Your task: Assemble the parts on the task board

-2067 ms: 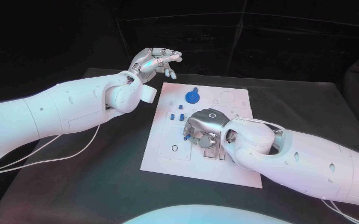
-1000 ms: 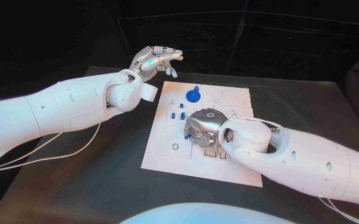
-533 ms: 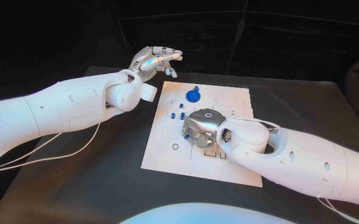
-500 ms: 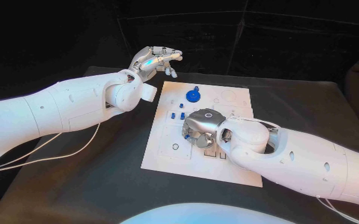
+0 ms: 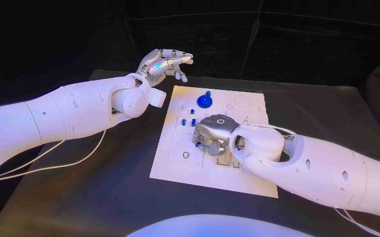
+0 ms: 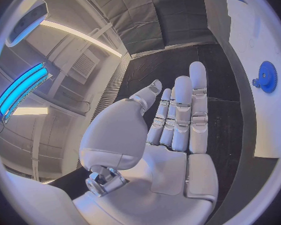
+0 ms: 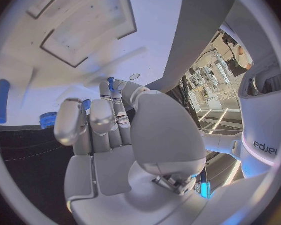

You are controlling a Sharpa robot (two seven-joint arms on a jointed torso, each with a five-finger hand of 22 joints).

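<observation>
A black table (image 5: 317, 105) is standing in front of a dark backdrop of black panels (image 5: 261, 34), with thin pale seams running across and down them. In the left wrist view, the dark panelled wall (image 6: 159, 15) is rising beside a pale ceiling where a blue-glowing lamp (image 6: 22, 87) is shining and a long strip light (image 6: 78, 32) is running past a vent grille (image 6: 84, 65).
</observation>
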